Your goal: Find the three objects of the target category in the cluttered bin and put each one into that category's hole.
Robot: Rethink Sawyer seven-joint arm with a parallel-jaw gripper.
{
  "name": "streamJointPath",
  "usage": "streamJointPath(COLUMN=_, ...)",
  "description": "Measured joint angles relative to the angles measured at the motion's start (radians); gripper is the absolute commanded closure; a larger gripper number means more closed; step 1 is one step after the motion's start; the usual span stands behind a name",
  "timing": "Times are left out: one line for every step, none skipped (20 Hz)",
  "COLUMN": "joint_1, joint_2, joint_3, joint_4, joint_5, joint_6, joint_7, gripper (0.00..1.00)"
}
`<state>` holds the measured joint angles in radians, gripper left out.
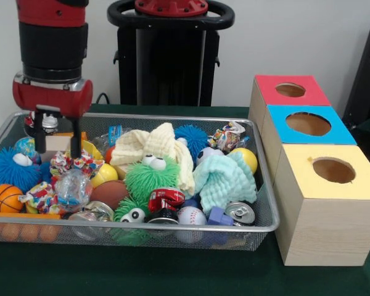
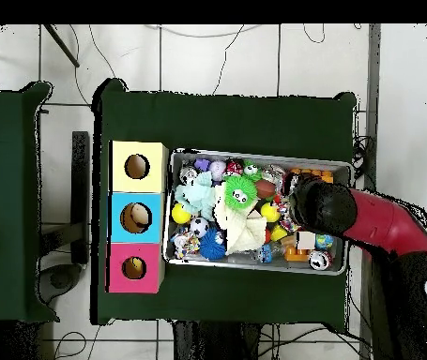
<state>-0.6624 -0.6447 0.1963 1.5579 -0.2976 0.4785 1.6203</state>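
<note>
Gripper (image 1: 58, 140), fingers spread and empty, hangs over the wire bin's (image 1: 268, 206) far-left clutter, probably lining up a pick.

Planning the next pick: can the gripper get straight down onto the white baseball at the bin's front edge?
Probably yes. The baseball lies uncovered on top of the clutter, though a red can and a silver can crowd it. The gripper hangs at the bin's other end.

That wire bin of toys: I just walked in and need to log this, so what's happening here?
The red and black robot arm's gripper hangs open over one end of the silver wire mesh bin, holding nothing. The bin is crammed with fuzzy balls, cloths, cans and sports balls. Beside it stand three wooden boxes with holes, topped red, blue and yellow.
</note>
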Motion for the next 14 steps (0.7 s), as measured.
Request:
streamJointPath(joint_1=-0.008, joint_2=0.008, joint_3=0.0, joint_4=0.0, joint_5=-0.002, joint_6=-0.007, joint_7=0.0, gripper=0.0)
streamJointPath(joint_1=-0.022, joint_2=0.022, joint_3=0.0, joint_4=0.001, joint_5=-0.007, joint_6=-0.017, joint_7=0.0, gripper=0.0)
streamJointPath(joint_1=-0.03, joint_2=0.029, joint_3=0.0, joint_4=0.001, joint_5=-0.01, joint_6=-0.022, joint_7=0.0, gripper=0.0)
streamJointPath(joint_1=-0.045, joint_2=0.044, joint_3=-0.001, joint_4=0.001, joint_5=-0.018, joint_6=-0.028, joint_7=0.0, gripper=0.0)
streamJointPath(joint_1=-0.052, joint_2=0.052, joint_3=-0.002, joint_4=0.001, joint_5=-0.023, joint_6=-0.029, joint_7=0.0, gripper=0.0)
streamJointPath(joint_1=-0.054, joint_2=0.055, joint_3=-0.002, joint_4=0.001, joint_5=-0.024, joint_6=-0.029, joint_7=0.0, gripper=0.0)
streamJointPath(joint_1=-0.062, joint_2=0.068, joint_3=-0.002, joint_4=0.001, joint_5=-0.031, joint_6=-0.031, joint_7=0.0, gripper=0.0)
streamJointPath(joint_1=-0.065, joint_2=0.074, joint_3=-0.002, joint_4=0.001, joint_5=-0.033, joint_6=-0.032, joint_7=0.0, gripper=0.0)
streamJointPath(joint_1=-0.071, joint_2=0.087, joint_3=-0.002, joint_4=0.001, joint_5=-0.039, joint_6=-0.034, joint_7=0.0, gripper=0.0)
streamJointPath(joint_1=-0.074, joint_2=0.093, joint_3=-0.001, joint_4=0.001, joint_5=-0.041, joint_6=-0.035, joint_7=0.0, gripper=0.0)
streamJointPath(joint_1=-0.079, joint_2=0.105, joint_3=-0.001, joint_4=0.001, joint_5=-0.048, joint_6=-0.037, joint_7=0.0, gripper=0.0)
streamJointPath(joint_1=-0.083, joint_2=0.112, joint_3=-0.001, joint_4=0.001, joint_5=-0.053, joint_6=-0.039, joint_7=0.0, gripper=0.0)
streamJointPath(joint_1=-0.088, joint_2=0.123, joint_3=-0.001, joint_4=0.001, joint_5=-0.063, joint_6=-0.04, joint_7=0.0, gripper=0.0)
streamJointPath(joint_1=-0.09, joint_2=0.127, joint_3=-0.002, joint_4=0.001, joint_5=-0.068, joint_6=-0.042, joint_7=0.0, gripper=0.0)
